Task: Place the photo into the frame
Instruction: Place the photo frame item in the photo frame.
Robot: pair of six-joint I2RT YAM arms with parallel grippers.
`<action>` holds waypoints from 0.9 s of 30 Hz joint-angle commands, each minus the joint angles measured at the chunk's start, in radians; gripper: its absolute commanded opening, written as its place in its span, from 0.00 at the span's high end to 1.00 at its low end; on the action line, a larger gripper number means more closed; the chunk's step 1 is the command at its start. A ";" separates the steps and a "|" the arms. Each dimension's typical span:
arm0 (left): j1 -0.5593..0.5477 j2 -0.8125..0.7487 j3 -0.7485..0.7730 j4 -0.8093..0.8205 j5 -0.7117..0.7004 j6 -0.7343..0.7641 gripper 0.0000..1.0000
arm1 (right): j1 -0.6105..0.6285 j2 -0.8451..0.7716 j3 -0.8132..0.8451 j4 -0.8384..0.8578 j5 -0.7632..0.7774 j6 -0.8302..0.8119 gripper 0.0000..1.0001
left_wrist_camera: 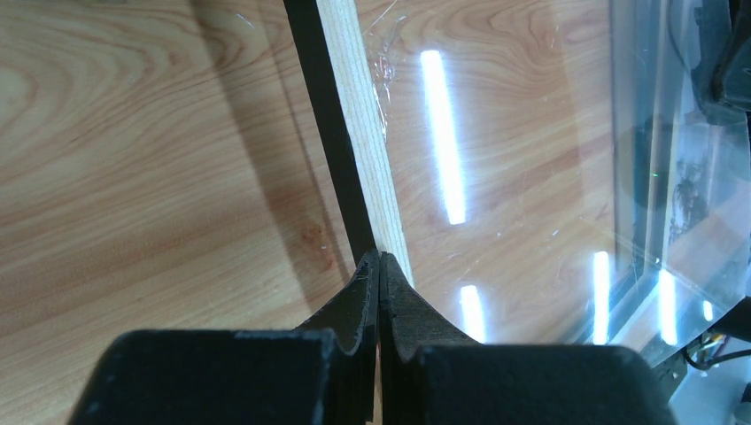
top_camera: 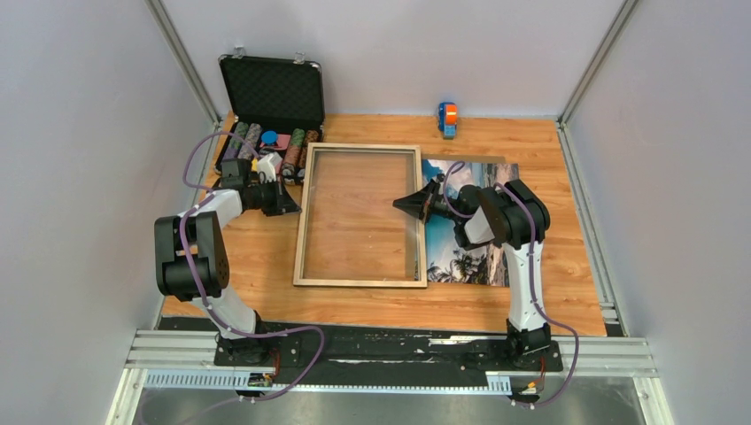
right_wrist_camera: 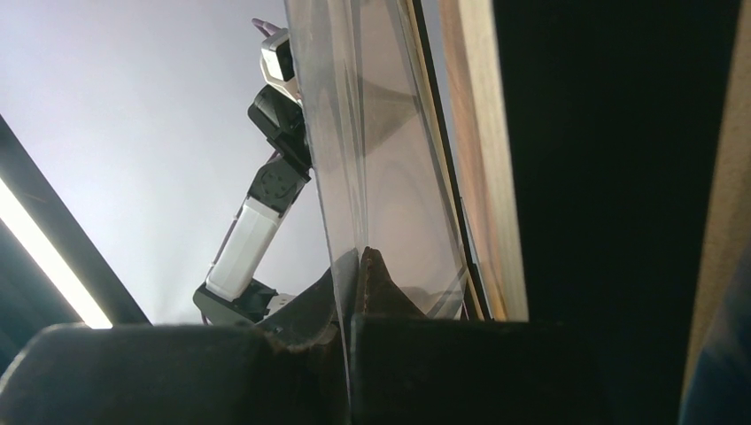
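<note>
While photo (top_camera: 460,261) glossy, frame (top_camera: 354,282) thin pale wood; rectangular.

Overhead camera looks down from behind the arms. Wrist cameras sit close behind their jaws; all share the pale wood-edged glass frame (top_camera: 302,221) at their tips.

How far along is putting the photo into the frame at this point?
Done: nothing that shows. The glossy beach photo lies flat on the table, right of the pale wooden rectangular frame and outside it. In hand: the right gripper looks shut on the clear pane at the frame's right rail. The left gripper, shut, has its tips at the left rail. Left: getting the photo in.
</note>
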 commanded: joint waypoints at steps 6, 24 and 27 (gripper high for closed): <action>0.004 0.010 -0.007 0.006 -0.008 0.015 1.00 | -0.007 -0.016 0.025 0.102 -0.005 0.044 1.00; 0.004 0.018 -0.010 0.012 -0.009 0.011 1.00 | -0.011 -0.017 0.020 0.109 0.011 0.056 1.00; 0.004 0.018 -0.012 0.016 -0.010 0.011 1.00 | -0.011 -0.012 0.010 0.117 0.020 0.055 1.00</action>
